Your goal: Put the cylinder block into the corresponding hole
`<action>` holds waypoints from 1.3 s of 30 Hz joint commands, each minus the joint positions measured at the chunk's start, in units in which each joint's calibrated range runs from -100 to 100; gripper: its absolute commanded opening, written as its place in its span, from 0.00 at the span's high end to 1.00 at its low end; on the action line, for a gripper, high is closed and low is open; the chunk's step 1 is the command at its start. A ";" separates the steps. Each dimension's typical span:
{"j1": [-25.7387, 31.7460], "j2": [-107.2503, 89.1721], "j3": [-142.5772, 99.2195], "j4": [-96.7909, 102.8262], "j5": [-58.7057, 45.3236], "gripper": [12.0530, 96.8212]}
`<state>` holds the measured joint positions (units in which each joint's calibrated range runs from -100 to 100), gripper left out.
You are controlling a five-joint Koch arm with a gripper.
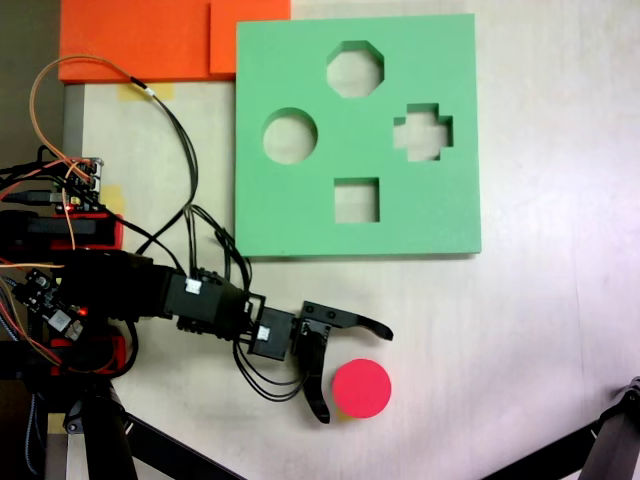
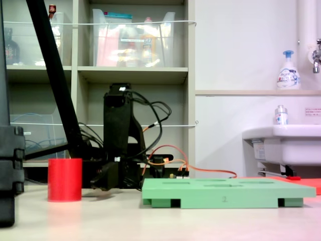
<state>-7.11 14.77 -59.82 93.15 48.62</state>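
Observation:
The cylinder block is a short red-pink foam cylinder standing upright on the pale table, below the green foam board. My gripper is open, with one finger above the block and the other at its left side, so the block sits partly between the jaws. The round hole lies in the board's left part and has nothing in it. In a fixed view from table level, the cylinder block stands left of the gripper, and the board lies flat to the right.
The board also has an octagonal cut-out, a cross cut-out and a square cut-out. Orange foam sheets lie at the top left. Cables loop near the arm base. Black tripod legs reach in at the bottom.

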 commanded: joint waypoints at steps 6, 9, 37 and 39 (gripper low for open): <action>-0.88 1.99 7.28 3.87 0.29 0.09; -0.93 2.26 9.87 1.08 0.34 0.09; -0.54 6.45 11.97 4.35 0.54 0.30; -0.63 8.41 14.66 3.96 1.03 0.28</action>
<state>-7.74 22.71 -47.67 92.85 48.77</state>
